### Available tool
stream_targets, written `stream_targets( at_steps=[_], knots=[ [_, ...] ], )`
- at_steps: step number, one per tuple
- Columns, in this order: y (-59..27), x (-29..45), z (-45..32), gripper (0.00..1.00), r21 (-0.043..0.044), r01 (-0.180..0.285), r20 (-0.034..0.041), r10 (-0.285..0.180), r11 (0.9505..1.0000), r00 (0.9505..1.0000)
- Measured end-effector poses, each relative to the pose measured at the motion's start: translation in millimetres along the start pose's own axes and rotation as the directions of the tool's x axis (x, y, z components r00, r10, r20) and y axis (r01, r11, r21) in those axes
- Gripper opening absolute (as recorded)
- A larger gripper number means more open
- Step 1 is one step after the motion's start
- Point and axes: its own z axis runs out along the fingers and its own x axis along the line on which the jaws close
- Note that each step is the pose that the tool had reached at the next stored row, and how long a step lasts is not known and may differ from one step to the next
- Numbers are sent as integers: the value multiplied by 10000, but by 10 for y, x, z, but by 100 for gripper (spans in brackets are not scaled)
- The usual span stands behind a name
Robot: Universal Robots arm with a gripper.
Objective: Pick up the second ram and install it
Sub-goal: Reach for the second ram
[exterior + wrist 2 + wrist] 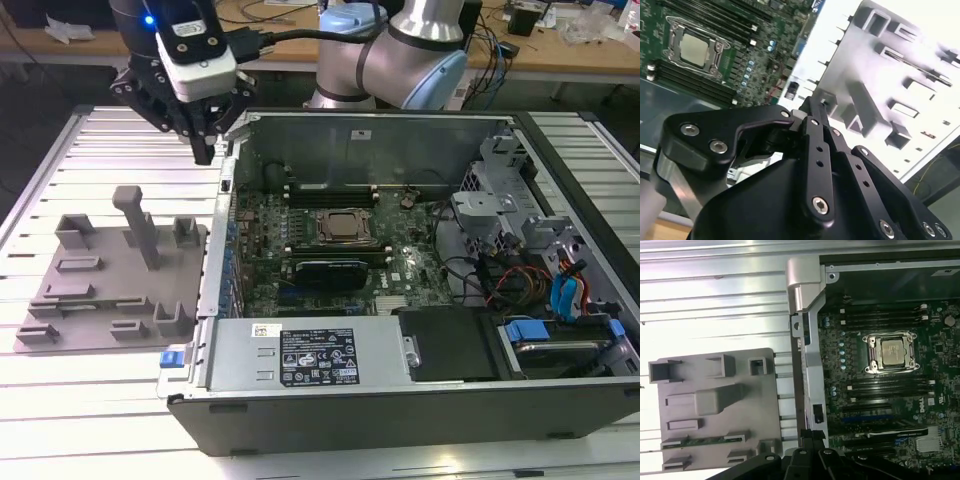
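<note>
The second ram (702,441) is a thin green stick lying in a slot of the grey holder plate (690,385) beside the computer case. My gripper (205,152) hangs in the air over the case's left wall (232,215), near its back corner. In both wrist views the black fingers (809,104) (807,437) meet at their tips, shut with nothing between them. The ram lies on the plate well off to one side of the fingertips. Inside the case the motherboard shows its CPU socket (891,352) with long dark memory slots (885,387) on both sides.
The grey holder plate (100,270) carries a tall post (138,225) and several raised blocks. The open case holds a black-shrouded card (325,272), a power supply (310,355) along the front and drive cages with cables (540,260) on the exterior view's right. Everything rests on a slatted metal table (90,400).
</note>
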Motion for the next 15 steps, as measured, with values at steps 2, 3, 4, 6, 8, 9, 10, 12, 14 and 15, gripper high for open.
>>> stream_targets(
  at_steps=[2,3,4,6,8,9,10,12,14,15],
  knots=[
    [-6,79,-1,8,0,-2,1,2,10000,10000],
    [-9,125,-3,8,1,-1,0,1,10000,10000],
    [-12,161,-4,8,0,-1,1,1,10000,10000],
    [-18,244,-5,8,0,-2,2,2,10000,10000],
    [-22,301,-6,8,0,-2,3,2,10000,10000],
    [-25,341,-7,8,0,-1,3,1,10000,10000],
    [-29,390,-8,8,0,-1,2,1,10000,10000],
    [-36,492,-10,8,0,-2,5,2,10000,10000],
    [-45,604,-12,8,0,-1,5,1,10000,10000],
    [-48,642,-13,8,0,0,5,0,10000,10000]
  ],
)
